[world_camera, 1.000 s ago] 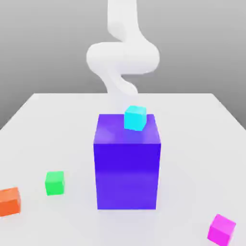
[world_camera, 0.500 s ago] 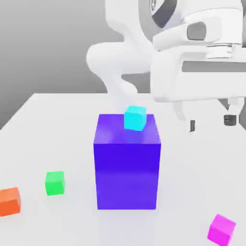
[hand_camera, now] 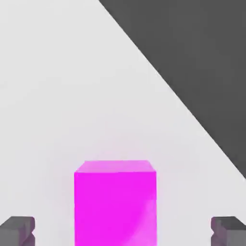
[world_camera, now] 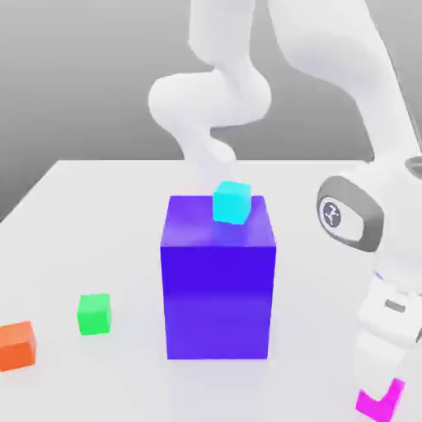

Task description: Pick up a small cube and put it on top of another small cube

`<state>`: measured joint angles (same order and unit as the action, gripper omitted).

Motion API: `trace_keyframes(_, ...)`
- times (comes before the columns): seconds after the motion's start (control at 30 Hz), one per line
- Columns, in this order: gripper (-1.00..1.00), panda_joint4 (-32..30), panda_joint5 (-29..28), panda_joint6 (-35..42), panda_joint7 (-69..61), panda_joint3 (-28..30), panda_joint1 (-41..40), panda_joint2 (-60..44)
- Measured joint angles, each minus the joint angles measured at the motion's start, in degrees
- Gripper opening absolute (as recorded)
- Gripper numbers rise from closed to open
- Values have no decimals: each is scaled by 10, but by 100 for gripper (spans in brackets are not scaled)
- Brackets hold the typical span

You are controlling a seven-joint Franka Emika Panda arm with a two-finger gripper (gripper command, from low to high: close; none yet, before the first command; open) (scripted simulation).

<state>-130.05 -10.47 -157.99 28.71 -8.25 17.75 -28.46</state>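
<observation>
Your end effector [hand_camera: 123,230] is wide open, empty — its two dark fingertips [hand_camera: 17,229] stand well apart, one on each side of the small cube [hand_camera: 115,204], neither touching it. That is the relation your next move turns on: the magenta cube lies straight ahead of the end effector, between the tips and roughly centred in the gap, with clear space on both sides. The cube's faces look square to the tips — no twist visible, so I'd judge no wrist turn is needed, just a straight advance until the tips flank its sides, then a squeeze.

In the exterior view the small cube [world_camera: 381,401] sits on the desk [world_camera: 82,214] at the near right corner, half hidden behind the arm's white wrist [world_camera: 387,321], which hangs right above it. A cube has no long axis, so either pair of faces would do.

The target is probably the cyan cube [world_camera: 232,203] on top of the big blue-purple block [world_camera: 218,280] — up, far and left from the pick. The green cube [world_camera: 94,314] and orange cube [world_camera: 16,344] lie well off at the near left, out of your path.
</observation>
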Motion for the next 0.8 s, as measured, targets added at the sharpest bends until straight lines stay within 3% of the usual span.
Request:
trace_keyframes(0.03,-100,3,-4,-9,3,4,3,-12)
trace_keyframes(0.33,-100,-1,0,3,-1,-2,-1,3)
trace_keyframes(0.47,-100,1,25,51,-37,-30,-22,84)
trace_keyframes(0.57,-100,-13,36,47,-94,-14,-70,139)
trace_keyframes(0.8,-100,-110,71,36,-203,63,-205,252)
